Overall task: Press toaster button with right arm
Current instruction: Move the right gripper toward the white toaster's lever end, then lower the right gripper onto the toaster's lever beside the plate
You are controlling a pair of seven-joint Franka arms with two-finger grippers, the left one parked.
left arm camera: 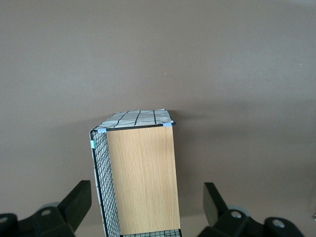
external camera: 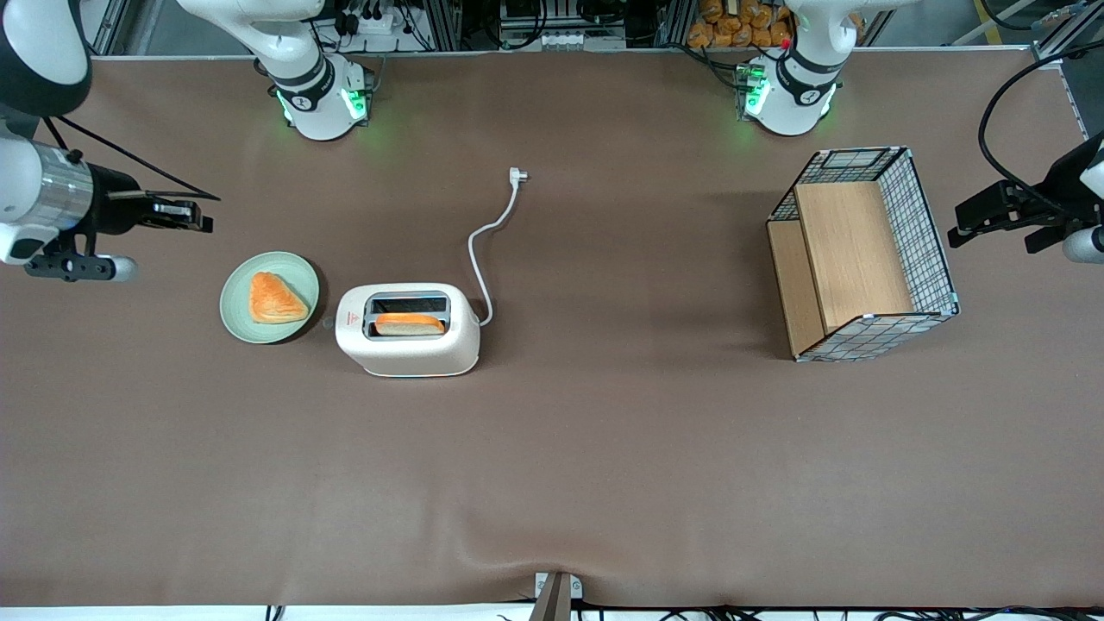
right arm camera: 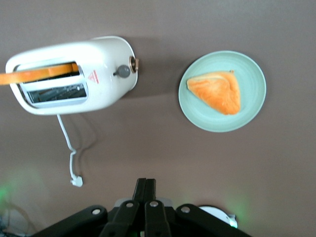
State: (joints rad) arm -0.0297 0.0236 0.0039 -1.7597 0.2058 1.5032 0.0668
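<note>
hand [external camera: 194,216] fingers together, empty, above tabletop [external camera: 604,448] | toaster button [right arm camera: 123,71] on toaster [external camera: 407,329] end facing plate [external camera: 269,297], nearer front camera than hand | knob barely visible from front

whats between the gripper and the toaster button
The green plate with a pastry lies roughly between the shut gripper and the toaster button, seen in the front view.

Robot lab, bolted arm bases [external camera: 321,95], cable clutter [external camera: 552,21]
</note>
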